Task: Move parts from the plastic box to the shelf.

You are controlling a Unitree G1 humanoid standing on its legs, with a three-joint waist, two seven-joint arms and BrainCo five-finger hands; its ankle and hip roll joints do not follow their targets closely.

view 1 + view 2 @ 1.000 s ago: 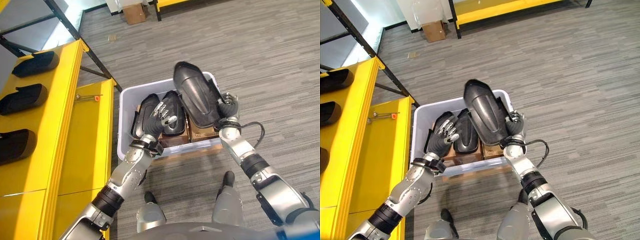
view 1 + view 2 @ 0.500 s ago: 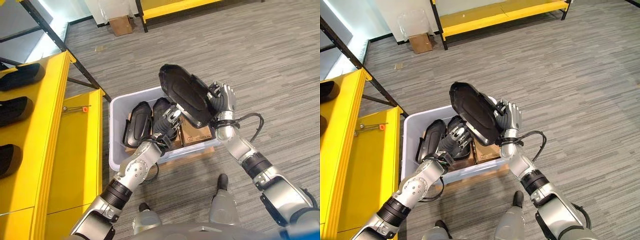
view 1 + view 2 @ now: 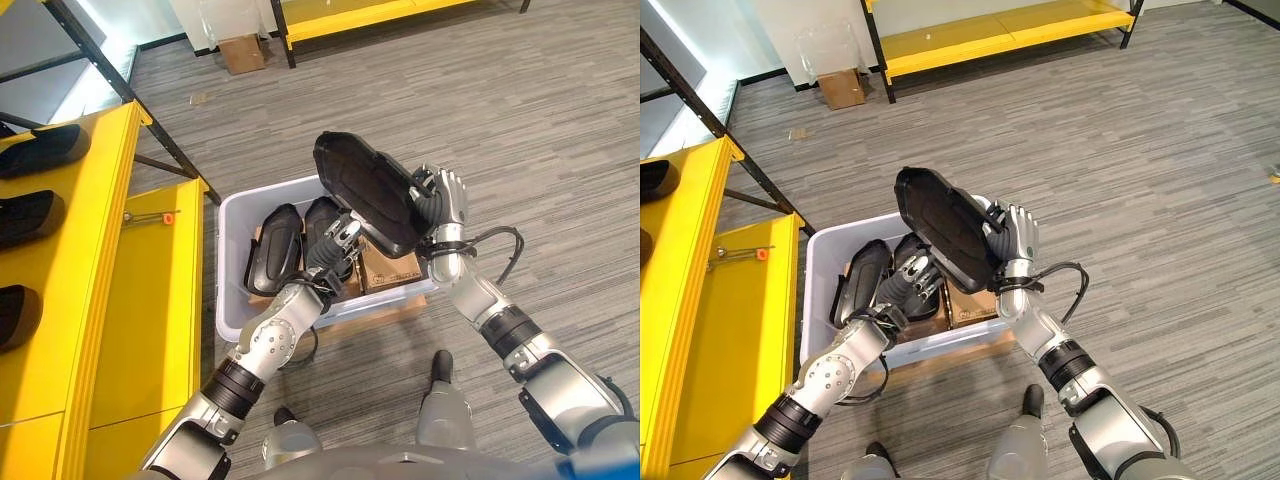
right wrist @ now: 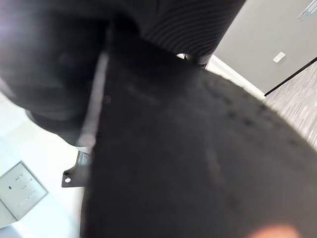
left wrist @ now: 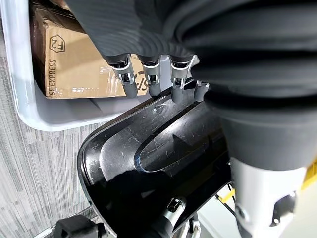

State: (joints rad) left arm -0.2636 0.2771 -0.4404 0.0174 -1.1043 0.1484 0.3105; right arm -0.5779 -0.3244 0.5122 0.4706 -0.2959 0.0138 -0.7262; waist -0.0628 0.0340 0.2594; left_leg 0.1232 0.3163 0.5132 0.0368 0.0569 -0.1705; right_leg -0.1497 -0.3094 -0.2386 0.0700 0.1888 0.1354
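My right hand [image 3: 446,196] is shut on a large black moulded part [image 3: 366,191], holding it tilted above the right half of the pale plastic box [image 3: 229,262]. My left hand [image 3: 334,241] reaches up over the box, and its straight fingers [image 5: 151,82] touch the part's [image 5: 163,156] lower edge. Two more black parts [image 3: 273,246] [image 3: 321,217] lie in the box beside brown cartons [image 3: 388,266]. The yellow shelf [image 3: 95,250] on the left carries three black parts [image 3: 46,145] [image 3: 26,215] [image 3: 14,314].
A lower yellow shelf level [image 3: 165,300] runs close beside the box, with a small orange-tipped tool [image 3: 160,217] on it. A black shelf brace [image 3: 130,95] slants behind. Far back stand a cardboard box [image 3: 243,50] and a yellow bench [image 3: 340,10]. Grey floor stretches to the right.
The view has shifted. My right hand has tipped the black part over and lifted it slightly to the left; my left hand has moved right over the box to touch its lower edge.
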